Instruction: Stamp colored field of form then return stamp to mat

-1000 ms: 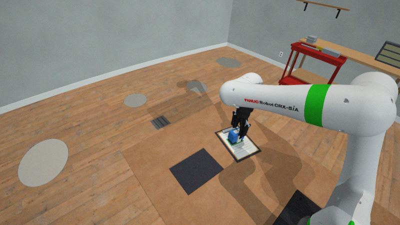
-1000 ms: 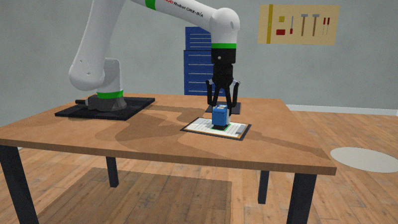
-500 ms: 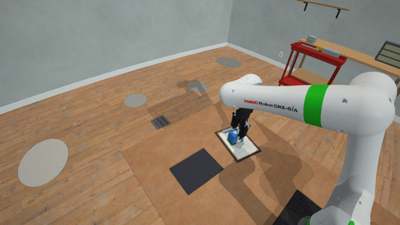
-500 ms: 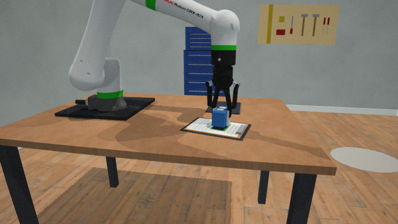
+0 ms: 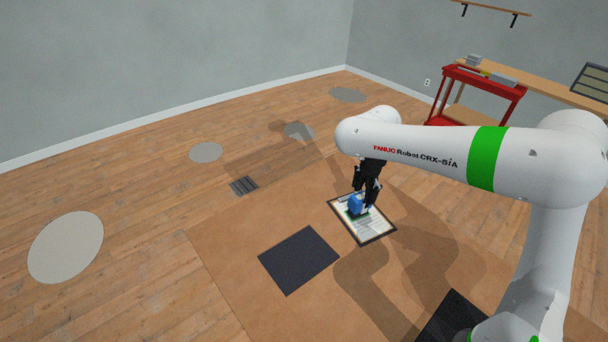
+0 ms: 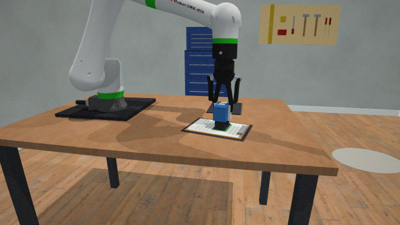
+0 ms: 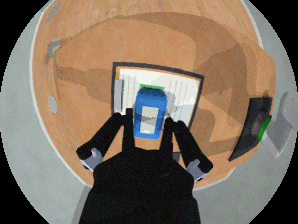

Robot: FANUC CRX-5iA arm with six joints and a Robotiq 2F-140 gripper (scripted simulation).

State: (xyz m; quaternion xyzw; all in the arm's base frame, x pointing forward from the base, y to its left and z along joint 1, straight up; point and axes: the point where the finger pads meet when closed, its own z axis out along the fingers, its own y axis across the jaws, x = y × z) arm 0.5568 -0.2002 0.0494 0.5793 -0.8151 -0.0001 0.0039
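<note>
- Top view: the white six-joint arm (image 5: 425,148) reaches out over the brown wooden table (image 5: 238,254). Its black two-finger gripper (image 5: 365,200) points straight down, and the jaws are clamped on the sides of the blue box-shaped stamp with a black foot (image 5: 356,203). The stamp stands on the white ruled paper form with a dark border (image 5: 372,225), at the end that carries the green field (image 5: 349,216); a green strip shows at the stamp's foot. The dark grey rectangular mat (image 5: 297,259) lies near the form, apart from it, with nothing on it.
- Exterior view: the stamp's black foot appears to rest on the form's face, with thin green edges showing beside it. The blue housing stands high over the foot again, so I judge that the press is over and the arm is coming back up; how far down it went cannot be read here.
- Wrist view: the blue top sits between the two black fingers, roughly centred over the form's width. No dark mark can be seen, since the stamp covers the field.
- Step in hand, as I judge it: lifting the stamp off after the print. The next move calls for lifting vertically, then carrying the stamp to the mat and setting its weight down upright before the jaws part.
</note>
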